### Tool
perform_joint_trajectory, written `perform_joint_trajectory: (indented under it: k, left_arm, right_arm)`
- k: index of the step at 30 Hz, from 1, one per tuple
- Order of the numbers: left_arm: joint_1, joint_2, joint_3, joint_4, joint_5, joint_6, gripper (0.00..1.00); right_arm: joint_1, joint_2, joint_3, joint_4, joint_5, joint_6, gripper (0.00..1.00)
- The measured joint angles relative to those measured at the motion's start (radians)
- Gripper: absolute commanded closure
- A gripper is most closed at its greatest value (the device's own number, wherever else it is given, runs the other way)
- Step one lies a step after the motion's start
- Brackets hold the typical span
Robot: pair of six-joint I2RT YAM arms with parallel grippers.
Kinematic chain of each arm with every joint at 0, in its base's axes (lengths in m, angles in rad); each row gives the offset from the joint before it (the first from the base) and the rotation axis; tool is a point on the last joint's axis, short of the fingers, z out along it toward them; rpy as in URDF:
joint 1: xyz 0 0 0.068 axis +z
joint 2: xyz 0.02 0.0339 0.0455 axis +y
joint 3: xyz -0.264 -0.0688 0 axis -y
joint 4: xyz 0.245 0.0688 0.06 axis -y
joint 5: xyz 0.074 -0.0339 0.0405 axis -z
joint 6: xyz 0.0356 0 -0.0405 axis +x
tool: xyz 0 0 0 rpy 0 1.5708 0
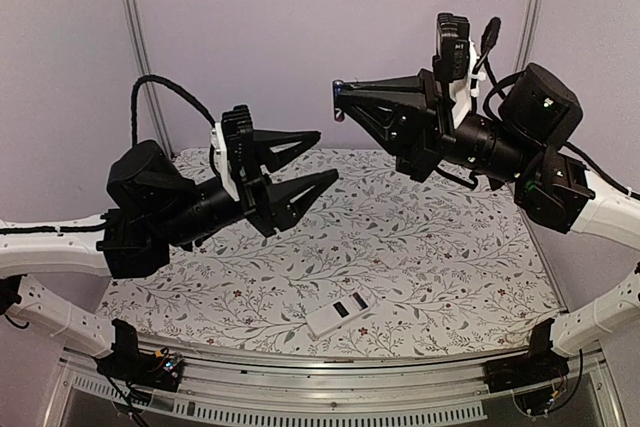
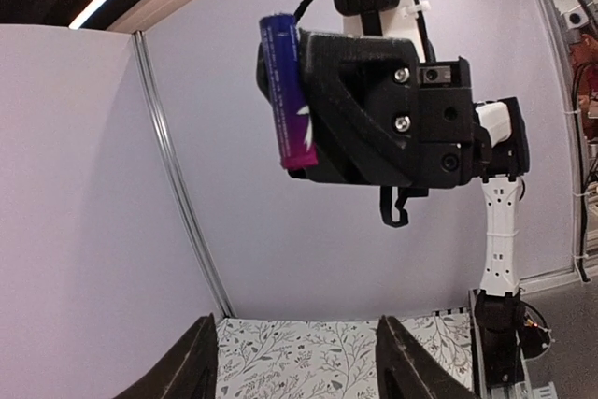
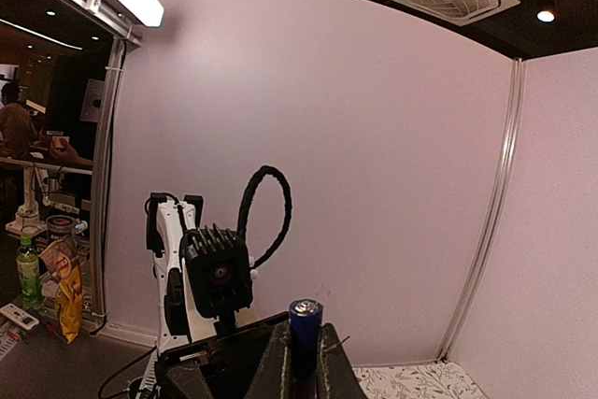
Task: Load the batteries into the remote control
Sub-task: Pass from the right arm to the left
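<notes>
My right gripper [image 1: 342,97] is raised high over the table, shut on a dark blue battery [image 1: 340,99] with a purple end. In the right wrist view the battery [image 3: 305,322] stands upright between the fingertips, metal cap up, at the gripper [image 3: 306,341]. The left wrist view shows the battery [image 2: 288,91] side-on in the right gripper [image 2: 313,91]. My left gripper [image 1: 328,155] is open and empty in the air, facing the right one; its point in its own view is [image 2: 304,371]. The white remote control [image 1: 338,315] lies back-up near the table's front edge. The second battery is not in view.
The table [image 1: 450,267] has a floral-patterned cover, with pale walls and metal corner posts [image 1: 135,37] behind it. Both arms hover well above the surface. The remote shows two small dark openings on its back.
</notes>
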Motion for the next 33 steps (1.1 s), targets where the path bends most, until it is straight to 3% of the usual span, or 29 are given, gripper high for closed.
perform_joint_trajectory:
  k: [19, 33]
  left_arm:
    - [-0.008, 0.038, 0.047, 0.082, -0.021, -0.037, 0.73]
    - [-0.008, 0.042, 0.047, 0.089, -0.023, -0.051, 0.85]
  right_arm:
    - [0.005, 0.048, 0.0, -0.013, 0.013, 0.01, 1.0]
    - [0.005, 0.056, -0.01, -0.012, 0.034, 0.02, 1.0]
